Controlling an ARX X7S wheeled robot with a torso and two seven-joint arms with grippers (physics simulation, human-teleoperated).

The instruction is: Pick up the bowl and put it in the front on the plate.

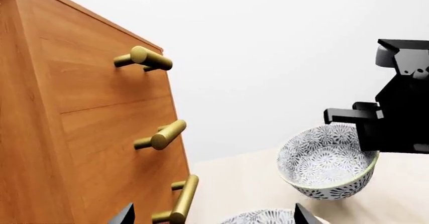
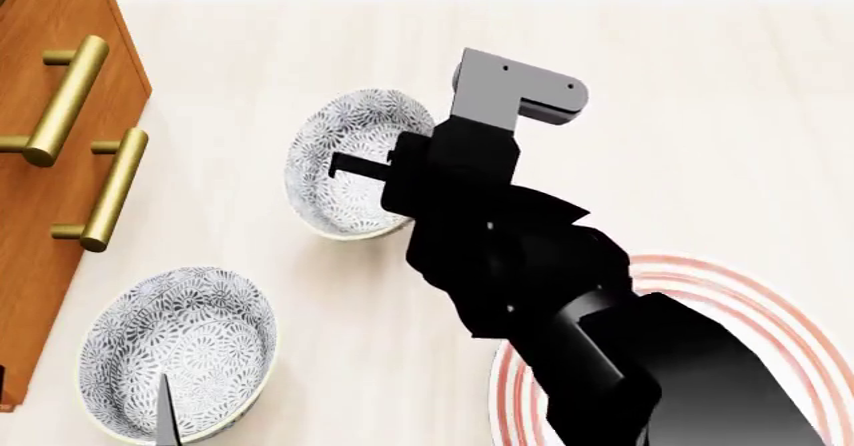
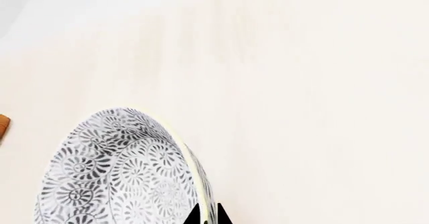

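Bowl [image 2: 350, 162] rim btwn R end effector [image 3: 207, 215] fingers.

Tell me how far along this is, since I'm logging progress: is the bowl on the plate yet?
Not yet. The right gripper is at the rim of the farther bowl, one finger inside; it has closed. That bowl is apart from the red-ringed plate. It is lifted; placing it remains. The nearer bowl is untouched.
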